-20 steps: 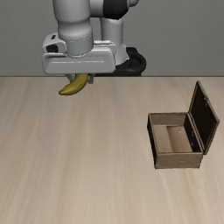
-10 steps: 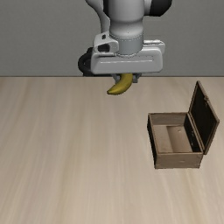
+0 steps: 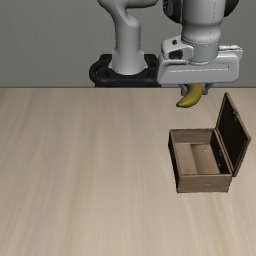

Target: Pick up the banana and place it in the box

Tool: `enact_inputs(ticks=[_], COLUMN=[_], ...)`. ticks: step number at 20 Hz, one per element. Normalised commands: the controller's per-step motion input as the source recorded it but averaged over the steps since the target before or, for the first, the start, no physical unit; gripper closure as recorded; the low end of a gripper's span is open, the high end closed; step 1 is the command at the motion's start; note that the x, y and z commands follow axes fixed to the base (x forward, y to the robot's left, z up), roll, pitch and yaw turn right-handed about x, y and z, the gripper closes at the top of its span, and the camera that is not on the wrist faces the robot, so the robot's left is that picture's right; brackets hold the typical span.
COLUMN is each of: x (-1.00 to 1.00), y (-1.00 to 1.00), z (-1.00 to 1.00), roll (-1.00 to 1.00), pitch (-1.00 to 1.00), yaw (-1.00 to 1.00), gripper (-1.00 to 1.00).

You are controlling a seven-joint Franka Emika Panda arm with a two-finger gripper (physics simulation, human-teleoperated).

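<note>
A yellow banana [image 3: 191, 96] hangs in the air under my gripper [image 3: 195, 88], which is shut on its upper end. It is held well above the wooden table, just above and slightly to the exterior view's left of the box's far edge. The brown wooden box [image 3: 204, 161] sits on the table at the exterior view's right, its lid [image 3: 233, 134] standing open on the right side and its inside bare.
The robot's black base [image 3: 126, 72] stands at the far edge of the light wooden table [image 3: 80, 170]. A grey wall runs behind it.
The arm has swung from the exterior view's left to its right, carrying the banana with it at about the same height, now nearly over the box.
</note>
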Motion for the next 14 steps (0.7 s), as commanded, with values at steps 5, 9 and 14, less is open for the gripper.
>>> enact_inputs(ticks=[5,9,14], x=[-0.20,0.00,0.00], y=[0.80,0.00,0.00], z=[0.00,0.00,0.00], roll=[0.00,0.00,0.00], pitch=[0.00,0.00,0.00], yaw=[0.00,0.00,0.00], gripper=[1.00,-1.00,-1.00])
